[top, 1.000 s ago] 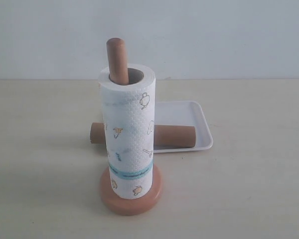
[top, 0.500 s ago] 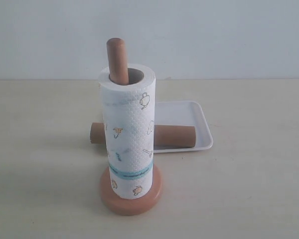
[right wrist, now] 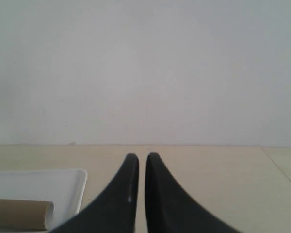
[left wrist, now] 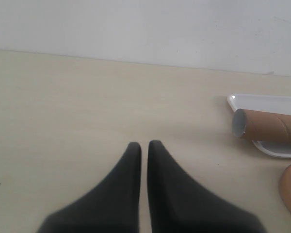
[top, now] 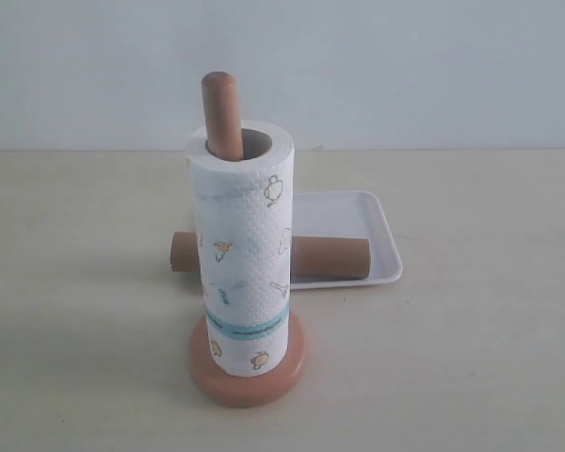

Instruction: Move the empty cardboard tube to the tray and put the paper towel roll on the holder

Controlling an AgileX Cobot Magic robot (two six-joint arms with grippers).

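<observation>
Cardboard tube (top: 330,257): lying in the tray (top: 344,212), one end past its rim.
Towel roll (top: 243,245): upright on the holder (top: 222,113).
Left fingers (left wrist: 131,167): closed, empty, above the desk (top: 471,358).
Right fingers (right wrist: 129,172): closed, empty.

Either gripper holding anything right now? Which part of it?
Nothing is held. The left gripper and right gripper both show jaws shut with nothing between them. The paper towel roll stands on the holder; the empty cardboard tube rests on the tray.

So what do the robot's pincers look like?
Both the left pincer and the right pincer have two smooth, matte black fingers. The fingers are wide at the base and curve in to slim, rounded tips. No cables, markings or stickers show on them.
</observation>
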